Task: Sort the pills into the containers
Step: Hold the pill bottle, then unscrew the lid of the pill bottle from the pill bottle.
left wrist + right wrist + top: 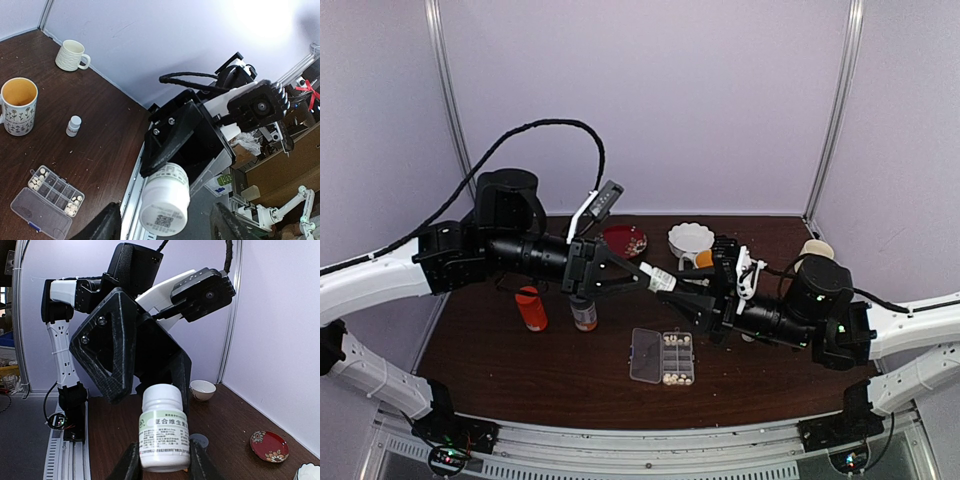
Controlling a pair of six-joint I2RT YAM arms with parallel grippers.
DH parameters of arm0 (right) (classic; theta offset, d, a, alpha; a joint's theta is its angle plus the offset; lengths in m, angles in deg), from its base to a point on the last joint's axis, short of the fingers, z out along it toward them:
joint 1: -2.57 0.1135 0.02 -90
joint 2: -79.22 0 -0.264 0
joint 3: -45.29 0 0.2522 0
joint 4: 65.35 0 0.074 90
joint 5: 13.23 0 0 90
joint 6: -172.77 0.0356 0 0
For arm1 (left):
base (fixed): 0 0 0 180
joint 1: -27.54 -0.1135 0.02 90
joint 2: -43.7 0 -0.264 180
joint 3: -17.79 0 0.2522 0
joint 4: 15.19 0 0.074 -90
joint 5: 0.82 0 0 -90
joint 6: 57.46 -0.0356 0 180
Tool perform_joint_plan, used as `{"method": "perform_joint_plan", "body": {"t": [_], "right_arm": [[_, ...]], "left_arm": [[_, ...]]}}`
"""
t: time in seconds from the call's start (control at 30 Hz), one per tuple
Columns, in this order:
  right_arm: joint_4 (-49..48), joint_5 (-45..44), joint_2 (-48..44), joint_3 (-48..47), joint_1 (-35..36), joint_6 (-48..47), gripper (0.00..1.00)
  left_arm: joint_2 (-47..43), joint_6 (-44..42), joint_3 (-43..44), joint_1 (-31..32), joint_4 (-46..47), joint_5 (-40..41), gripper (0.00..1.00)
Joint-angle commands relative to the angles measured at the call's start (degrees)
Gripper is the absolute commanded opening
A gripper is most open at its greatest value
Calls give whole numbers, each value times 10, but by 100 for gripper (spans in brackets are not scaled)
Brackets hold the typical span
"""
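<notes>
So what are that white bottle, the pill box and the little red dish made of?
White bottle: likely opaque plastic, smooth satin surface, with a printed label stuck on. Pill box: clear, hard-looking plastic; its lid and cells are see-through. Red dish: probably glazed ceramic, glossy with a painted flower pattern.

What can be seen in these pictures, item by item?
pill box: one, clear, lid open, front centre.
pills: several, cream, in the box's end cells.
white bottle: one, white, in the air between both grippers.
orange bottle: one, orange, left of centre.
grey-capped bottle: one, orange-brown, beside the orange bottle.
small vial: one, white, near the flowered mug.
flowered mug: one, white, beside the white bowl.
cream mug: one, cream, back right corner.
white bowl: one, white, back centre.
red dish: one, red, left of the bowl.
left gripper: one, black, open, flanking the bottle.
right gripper: one, black, shut on the white bottle.
</notes>
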Motion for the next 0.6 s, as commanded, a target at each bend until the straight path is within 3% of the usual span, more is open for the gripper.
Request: {"method": "perform_joint_plan", "body": {"t": [0.0,0.27,0.4,0.57], "right_arm": [[-1,8,-13,-2,4,-1,20],[9,13,-12,-2,4,-2,20],[12,14,-15,-2,3,-2,20],[16,15,-19,0,4,-2,20]], "left_arm": [[-7,4,-10,4,40,0,60],[-11,7,-15,4,43,0,33],[-14,10,-19,3,44,6,50],[-23,9,-24,3,44,18,47]]}}
